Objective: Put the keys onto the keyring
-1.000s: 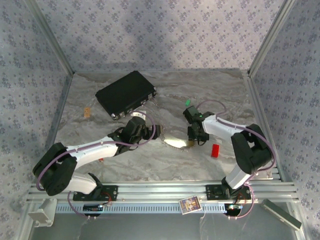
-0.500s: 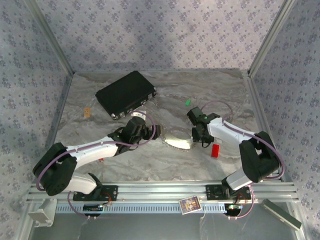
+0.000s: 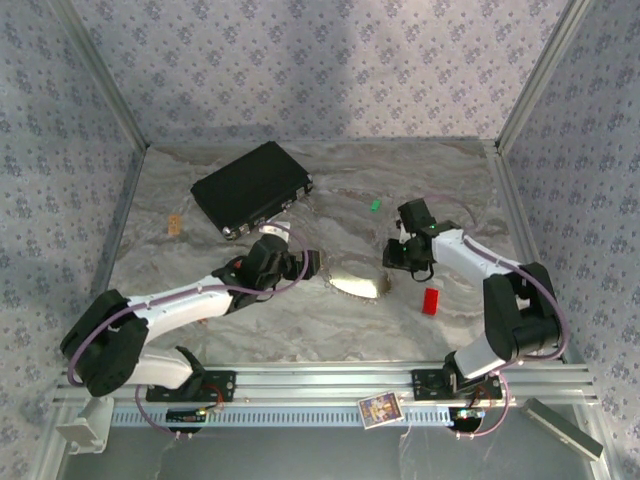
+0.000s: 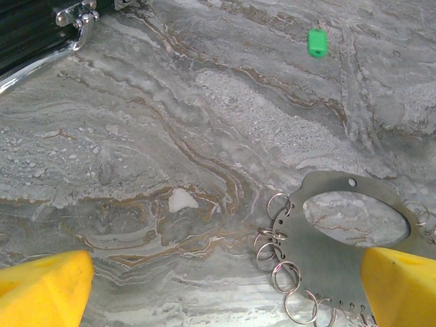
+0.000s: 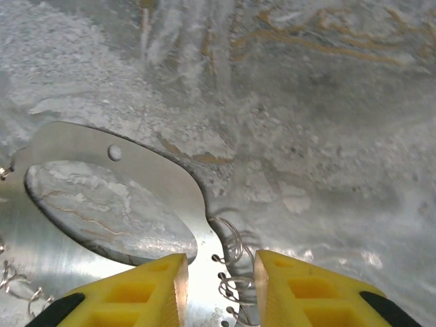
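Upward the right gripper (image 5: 219, 271) has shifted, jaws narrowly apart over the wire rings (image 5: 230, 240) of the flat silver oval-holed keyring (image 5: 153, 174); left gripper (image 4: 225, 283), wide open, waits beside its other end; small green-headed key (image 4: 317, 42) lies beyond.

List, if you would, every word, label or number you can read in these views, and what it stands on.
No text is legible.
Small printed card on the front rail: too small and blurred to read.
Black case and keyring: no markings visible.
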Action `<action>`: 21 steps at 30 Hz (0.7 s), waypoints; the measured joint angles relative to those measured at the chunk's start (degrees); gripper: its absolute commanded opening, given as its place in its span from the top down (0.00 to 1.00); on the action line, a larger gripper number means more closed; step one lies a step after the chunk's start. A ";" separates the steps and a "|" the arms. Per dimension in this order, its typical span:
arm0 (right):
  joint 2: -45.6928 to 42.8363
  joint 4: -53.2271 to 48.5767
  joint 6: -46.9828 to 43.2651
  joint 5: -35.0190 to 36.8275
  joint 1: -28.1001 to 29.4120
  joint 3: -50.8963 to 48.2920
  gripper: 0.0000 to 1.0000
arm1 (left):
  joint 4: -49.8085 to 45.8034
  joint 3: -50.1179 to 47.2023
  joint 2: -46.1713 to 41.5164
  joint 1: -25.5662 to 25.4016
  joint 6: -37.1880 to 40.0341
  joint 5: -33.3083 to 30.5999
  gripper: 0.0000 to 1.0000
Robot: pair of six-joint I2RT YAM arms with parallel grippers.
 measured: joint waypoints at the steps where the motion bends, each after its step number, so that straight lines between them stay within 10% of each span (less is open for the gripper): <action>1: 0.52 0.37 -0.98 -1.11 -0.68 0.00 0.68 | 0.02 0.00 0.00 0.00 0.09 0.00 0.00; 21: 8.76 0.44 -9.25 -7.80 -3.10 1.36 0.75 | 0.02 -0.02 0.00 0.00 0.20 0.00 0.00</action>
